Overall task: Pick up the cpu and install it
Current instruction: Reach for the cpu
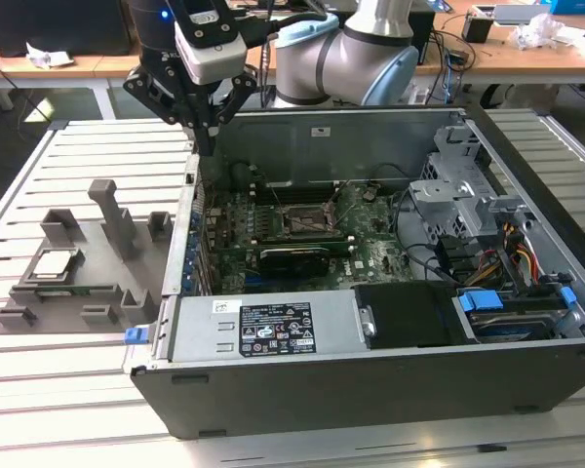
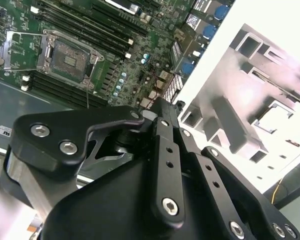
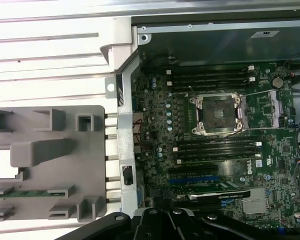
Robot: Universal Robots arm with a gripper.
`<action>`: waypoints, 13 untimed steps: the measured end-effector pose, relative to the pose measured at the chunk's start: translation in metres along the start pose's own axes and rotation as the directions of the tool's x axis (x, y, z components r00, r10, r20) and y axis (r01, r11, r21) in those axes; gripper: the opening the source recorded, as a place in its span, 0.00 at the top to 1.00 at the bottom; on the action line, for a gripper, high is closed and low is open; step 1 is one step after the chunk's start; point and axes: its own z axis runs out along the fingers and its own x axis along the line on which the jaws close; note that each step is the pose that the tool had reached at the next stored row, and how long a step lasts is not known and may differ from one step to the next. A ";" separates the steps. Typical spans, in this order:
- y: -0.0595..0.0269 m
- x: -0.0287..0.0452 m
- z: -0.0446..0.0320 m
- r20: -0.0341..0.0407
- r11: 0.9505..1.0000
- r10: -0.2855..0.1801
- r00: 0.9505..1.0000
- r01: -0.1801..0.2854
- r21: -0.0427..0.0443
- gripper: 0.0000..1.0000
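Note:
The cpu [image 1: 57, 263], a small square chip with a shiny metal top, lies flat in the grey holder tray [image 1: 97, 292] at the exterior view's left, outside the computer case. In the first wrist view it is a bright square [image 3: 1, 162] in the tray [image 3: 65, 165]. My gripper [image 1: 205, 144] hangs above the case's left wall, fingers pointing down, shut with nothing between them. It is well above and to the right of the chip. The open motherboard socket [image 1: 307, 220] sits mid-board, also seen in both wrist views [image 3: 217, 113] [image 2: 70, 57].
The open computer case [image 1: 370, 390] lies on a slatted white table [image 1: 68, 390]. Inside are memory slots [image 3: 215, 80], a power supply [image 1: 263, 330], drive cages [image 1: 458, 195] and cable bundles [image 1: 517, 249]. The case's left wall [image 1: 185, 234] stands between tray and board.

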 end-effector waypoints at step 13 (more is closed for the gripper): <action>-0.0015 0.0199 -0.0005 0.000 1.000 0.000 1.000 0.000 0.000 0.89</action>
